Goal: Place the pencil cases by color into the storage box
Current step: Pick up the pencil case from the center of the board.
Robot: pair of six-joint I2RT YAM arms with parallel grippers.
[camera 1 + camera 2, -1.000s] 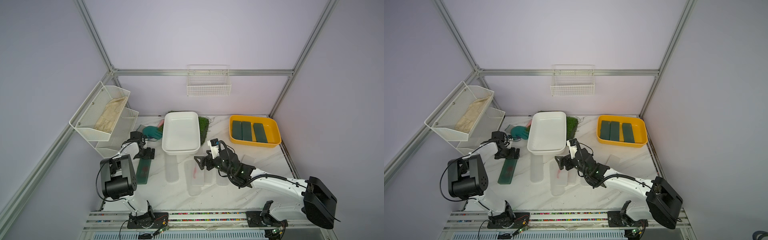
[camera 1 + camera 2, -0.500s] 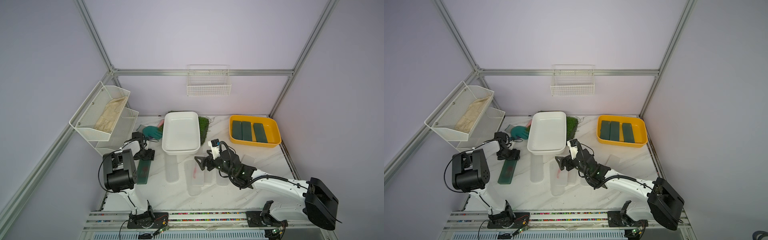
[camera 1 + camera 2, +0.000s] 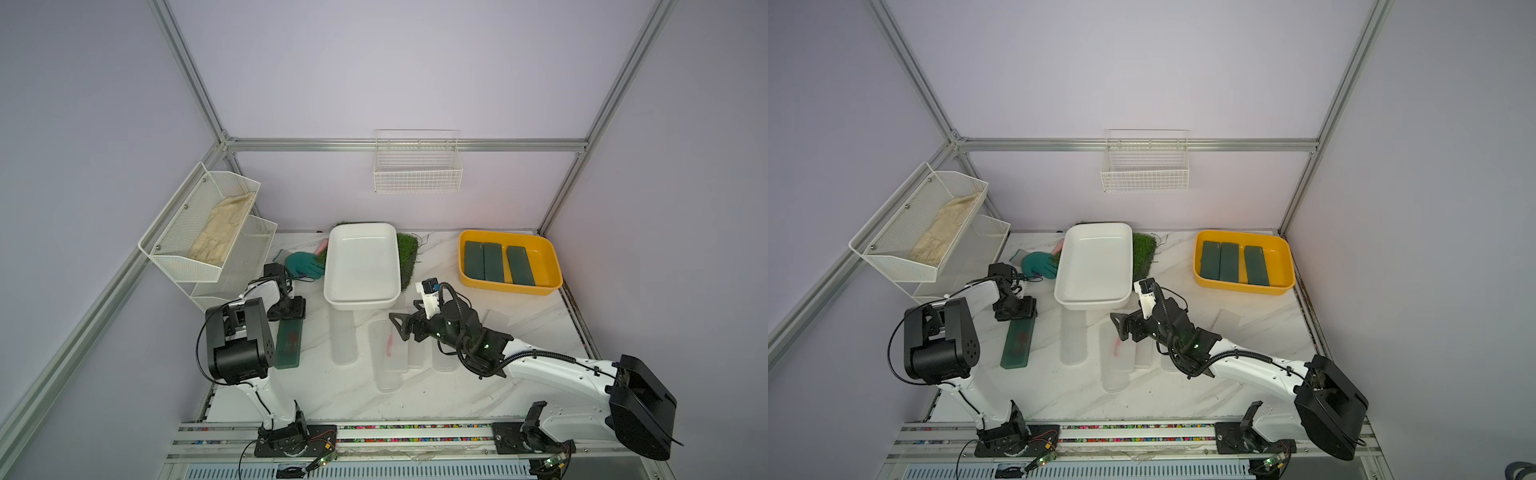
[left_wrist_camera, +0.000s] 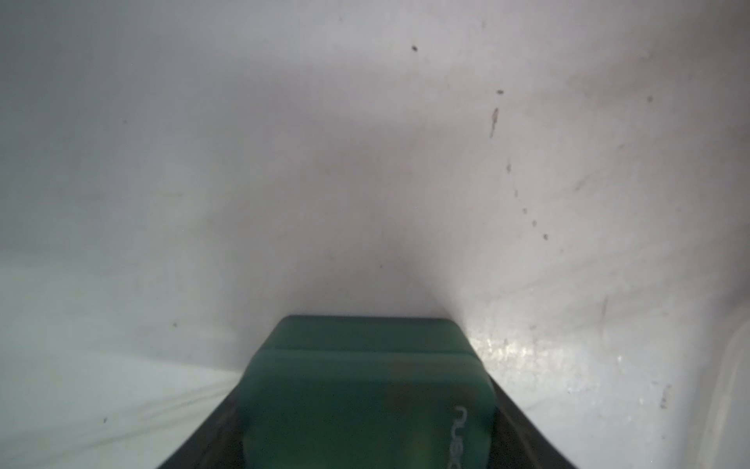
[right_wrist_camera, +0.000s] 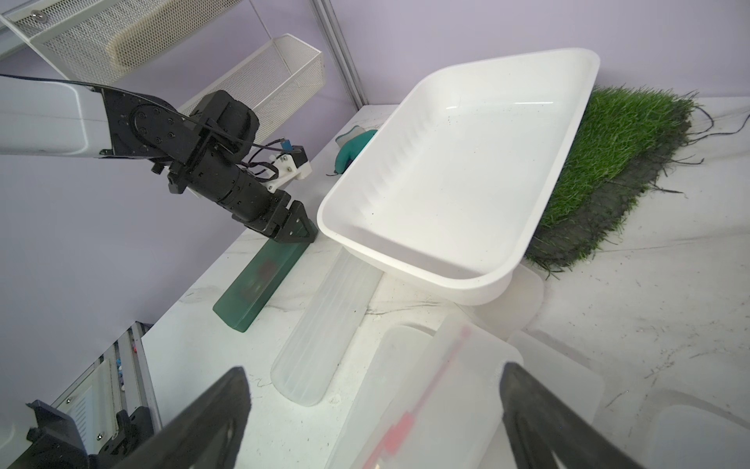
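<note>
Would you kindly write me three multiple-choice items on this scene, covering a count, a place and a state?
1. Green cases in the yellow tray: A two, B three, C five.
2. The loose green case lies: A in the white tray, B in the wall basket, C on the table at the left end effector.
3. The right end effector is: A open, B shut on a glove, C shut on a green case.
Key: 1 B, three lie side by side; 2 C, its end sits at that end effector; 3 A, its fingers stand wide apart over a frosted case.
</note>
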